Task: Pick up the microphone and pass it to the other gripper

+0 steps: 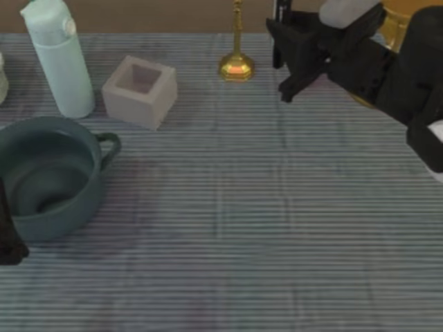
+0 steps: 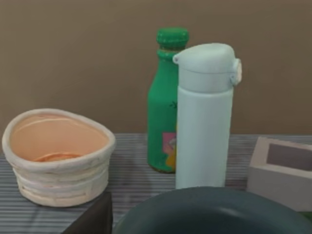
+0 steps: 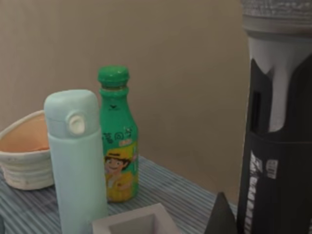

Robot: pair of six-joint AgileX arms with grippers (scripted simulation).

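Left tool: the left arm's black tool (image 1: 8, 242) sits parked at the left edge of the striped tabletop (image 1: 263, 228), beside the dark teal handled pot (image 1: 76, 128); whether it is released or clenched cannot be told.

Left clutter: a pale mint flip-top flask (image 1: 59, 62) and a grey open square box (image 1: 135, 107) stand behind the pot, toward the far edge.

Centre: the tall brass candlestick (image 1: 237, 66) stands at the far edge, just left of the right arm's reach.

Right tool: the right arm's black tool (image 1: 282, 62) hangs over the far right of the tabletop, pointing left toward the candlestick; clamped or not, the views do not settle.

Microphone: the handheld microphone with silver mesh head and black handle (image 3: 278, 146) fills the right wrist view close up, right at this tool. Its long axis is upright, head uppermost, parallel to the green plastic bottle (image 3: 116, 141) behind. It can be picked out only in part from above, at the top edge by the right tool.

Deciding relation: the microphone lies at the right arm, well apart from the left tool, with most of the tabletop between them. A hand-over would likely mean both arms closing toward the centre, with the handle left exposed for the receiver.
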